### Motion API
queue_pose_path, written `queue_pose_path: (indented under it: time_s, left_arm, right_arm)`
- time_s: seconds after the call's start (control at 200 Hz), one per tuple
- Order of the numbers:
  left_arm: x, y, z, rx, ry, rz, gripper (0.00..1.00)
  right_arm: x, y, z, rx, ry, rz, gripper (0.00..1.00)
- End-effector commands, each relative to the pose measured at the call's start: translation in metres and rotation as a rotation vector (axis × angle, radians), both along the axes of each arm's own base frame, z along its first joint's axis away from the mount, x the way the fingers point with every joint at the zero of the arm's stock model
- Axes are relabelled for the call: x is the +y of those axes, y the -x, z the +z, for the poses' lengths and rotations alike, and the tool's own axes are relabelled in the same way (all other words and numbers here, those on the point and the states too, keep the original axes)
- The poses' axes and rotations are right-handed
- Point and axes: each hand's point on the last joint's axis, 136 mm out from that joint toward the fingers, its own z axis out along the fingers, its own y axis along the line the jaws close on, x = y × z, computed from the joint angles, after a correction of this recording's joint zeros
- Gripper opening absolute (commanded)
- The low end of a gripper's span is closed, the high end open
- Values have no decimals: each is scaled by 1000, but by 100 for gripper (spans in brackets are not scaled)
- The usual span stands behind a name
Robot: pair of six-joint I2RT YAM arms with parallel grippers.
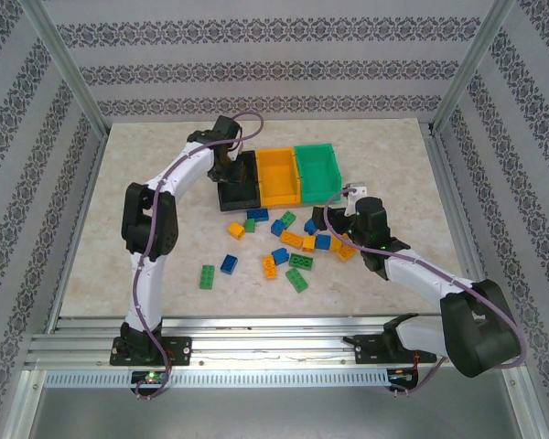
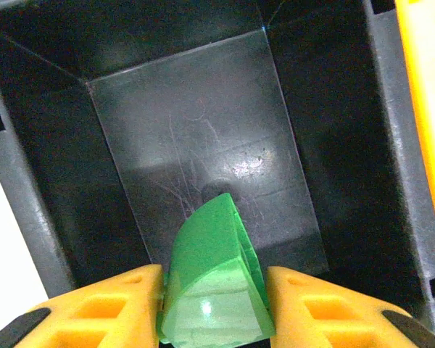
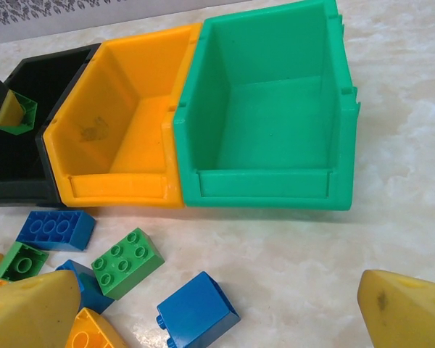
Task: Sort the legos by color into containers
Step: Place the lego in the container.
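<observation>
A marbled tabletop [image 1: 389, 151] (pale beige) lies between patterned walls [image 1: 256, 55].

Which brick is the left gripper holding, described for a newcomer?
Find the row of three bins on the table. Over the black bin at its left end, the left gripper pinches a green brick, the only one off the table.

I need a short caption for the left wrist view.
Left gripper holds a green lego over the black bin.
</observation>
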Motion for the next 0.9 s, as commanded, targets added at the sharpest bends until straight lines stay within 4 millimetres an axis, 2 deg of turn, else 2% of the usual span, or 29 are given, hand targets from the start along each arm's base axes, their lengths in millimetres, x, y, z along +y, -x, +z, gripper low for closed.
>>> queue_pose_path:
  time_s: [0.0,0.305,0.46,0.585,0.729,0.894]
  left_arm:
    - [24,-2,-8,34,-76,11,38]
    - [33,-7,-2,5,-131,-3,39]
    - [24,-6,8,-8,-74,-12,54]
    - [18,-4,26,-41,-34,-16,58]
    - [9,7,49,-99,18,-39,59]
    - [8,33,65,-146,64,-63,59]
  right_arm:
    - [0,0,6,-19,-22,4,98]
    - [3,-2,0,0,-22,10,98]
    - [3,-3,-3,7,-21,9,98]
    - [3,-3,-4,8,-19,8,98]
    - [3,-4,-5,10,-17,8,98]
    - [5,-4,-7,19,-21,18,98]
